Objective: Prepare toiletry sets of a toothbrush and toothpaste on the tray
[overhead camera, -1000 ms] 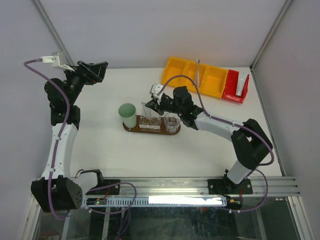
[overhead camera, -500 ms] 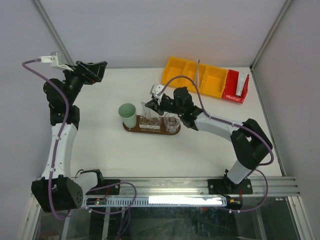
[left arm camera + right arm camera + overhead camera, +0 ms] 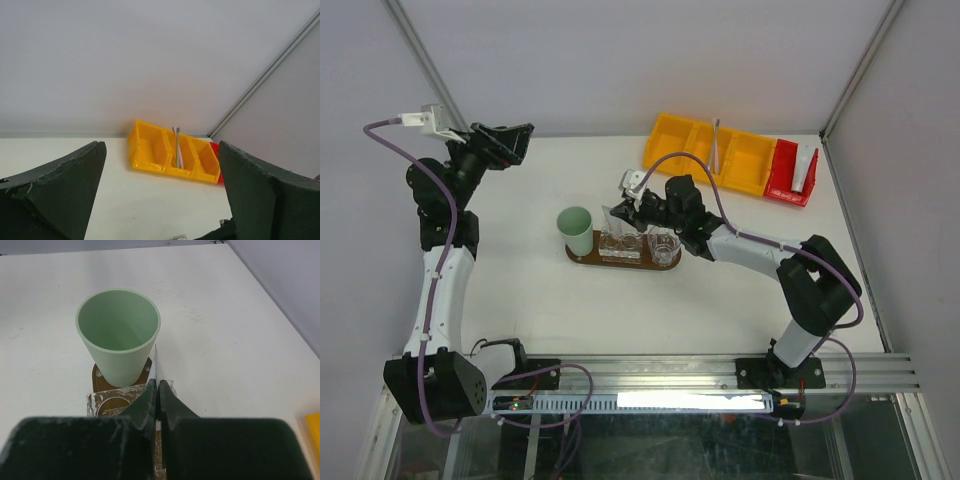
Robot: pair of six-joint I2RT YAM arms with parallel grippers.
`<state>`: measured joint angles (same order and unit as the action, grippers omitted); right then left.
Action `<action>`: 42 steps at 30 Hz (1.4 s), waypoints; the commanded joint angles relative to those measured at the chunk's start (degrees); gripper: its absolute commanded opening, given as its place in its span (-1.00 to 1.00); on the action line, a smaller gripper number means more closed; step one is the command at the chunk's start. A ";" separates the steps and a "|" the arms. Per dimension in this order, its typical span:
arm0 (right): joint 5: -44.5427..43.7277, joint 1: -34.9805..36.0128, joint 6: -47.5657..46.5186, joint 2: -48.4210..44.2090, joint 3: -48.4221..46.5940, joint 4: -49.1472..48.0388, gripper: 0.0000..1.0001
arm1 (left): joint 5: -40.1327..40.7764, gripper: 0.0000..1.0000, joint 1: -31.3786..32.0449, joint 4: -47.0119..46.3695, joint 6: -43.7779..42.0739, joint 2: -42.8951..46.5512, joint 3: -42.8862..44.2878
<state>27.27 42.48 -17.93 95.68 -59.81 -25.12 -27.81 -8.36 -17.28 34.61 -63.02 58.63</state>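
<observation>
Though white itself, table with brown tray amid grey walls

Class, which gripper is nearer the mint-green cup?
Right. The right gripper, shut on a thin sheet, hangs just beside the cup over the tray; the left gripper sits open, far off back-left.

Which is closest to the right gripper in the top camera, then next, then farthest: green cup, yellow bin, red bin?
1. The green cup, just left of the right gripper.
2. The yellow bin, behind it at the back.
3. The red bin, back right corner.
</observation>
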 commanded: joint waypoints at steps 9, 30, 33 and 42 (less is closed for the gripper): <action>-0.67 0.15 -0.61 0.21 -1.78 -5.21 -0.78 | -1.89 0.98 -1.02 -3.77 1.59 0.09 -0.24; -1.56 0.15 -0.66 -0.30 -1.81 -4.91 -0.20 | -2.42 0.98 -1.25 -4.43 1.94 0.09 -0.36; -1.61 0.24 -0.56 -0.40 -1.72 -4.85 -0.16 | -2.42 0.98 -1.33 -4.51 1.95 0.09 -0.44; -1.88 0.24 -0.17 -1.06 -1.32 -5.46 0.12 | -2.69 0.98 -1.45 -4.83 1.95 0.01 -0.51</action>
<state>25.96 42.48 -18.11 95.98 -59.81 -26.28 -29.10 -9.10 -18.55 35.68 -63.26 58.22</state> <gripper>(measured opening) 0.539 0.990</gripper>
